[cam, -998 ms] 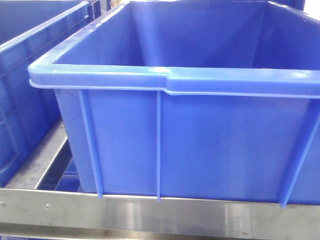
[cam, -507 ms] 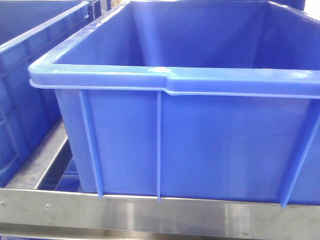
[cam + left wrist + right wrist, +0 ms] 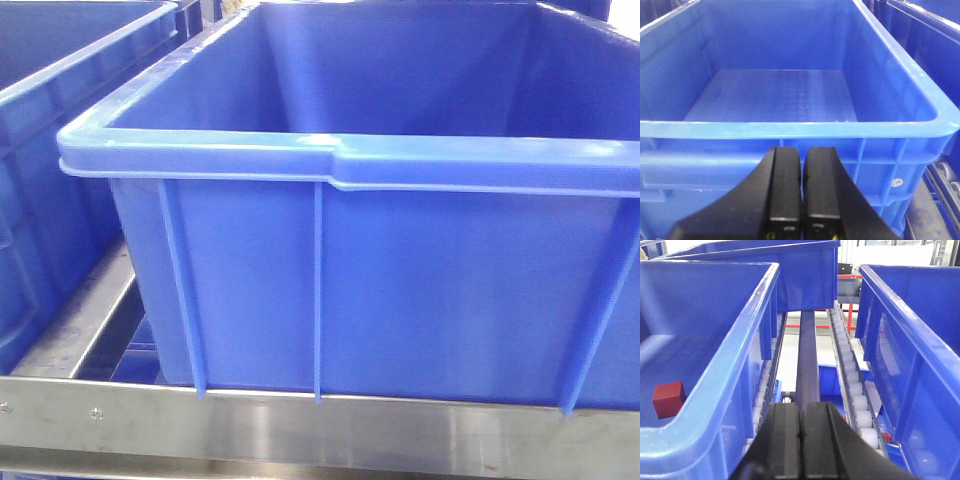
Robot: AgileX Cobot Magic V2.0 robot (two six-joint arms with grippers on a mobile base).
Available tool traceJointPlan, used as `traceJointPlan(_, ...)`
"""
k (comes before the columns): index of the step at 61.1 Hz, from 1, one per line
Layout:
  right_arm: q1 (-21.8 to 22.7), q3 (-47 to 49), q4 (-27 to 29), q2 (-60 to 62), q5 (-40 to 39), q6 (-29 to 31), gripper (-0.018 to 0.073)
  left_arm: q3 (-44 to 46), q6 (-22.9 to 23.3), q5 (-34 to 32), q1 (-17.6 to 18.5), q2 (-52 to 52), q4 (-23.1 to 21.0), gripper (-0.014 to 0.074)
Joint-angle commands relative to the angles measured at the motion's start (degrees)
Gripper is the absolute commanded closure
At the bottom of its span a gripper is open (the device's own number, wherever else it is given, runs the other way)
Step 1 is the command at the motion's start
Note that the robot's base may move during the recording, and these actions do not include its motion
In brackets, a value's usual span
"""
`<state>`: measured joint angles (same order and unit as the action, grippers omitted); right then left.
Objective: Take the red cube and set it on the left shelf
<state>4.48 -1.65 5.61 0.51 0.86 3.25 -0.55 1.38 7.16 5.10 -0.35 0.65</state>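
Already the cube (image 3: 668, 399) lay inside a crate (image 3: 735, 375), left of the right gripper (image 3: 801, 440); both grippers' fingers were pressed together, empty. Pulling straight back should avoid bumping the rim.

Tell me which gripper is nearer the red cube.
Right. The right gripper sits just outside the crate holding the red cube; the left gripper's view shows no cube.

Red cube (image 3: 668, 399); blue ribbed crate (image 3: 400, 280), smooth floor; silver steel rail (image 3: 300, 430); black fingers (image 3: 785, 185).
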Motion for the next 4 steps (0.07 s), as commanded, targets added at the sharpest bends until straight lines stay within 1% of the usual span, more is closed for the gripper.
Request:
traceJointPlan(1,0.27,0.95,0.11,1.31,-4.61,0.41,0.0512,-1.32,0.05,-4.94,0.3,-0.94,-0.29,0.0495)
traceJointPlan(4,0.27,0.95,0.11,1.31,-4.61,0.41,0.0512,-1.32,0.05,-4.94,0.3,-0.94,-0.29,0.0495)
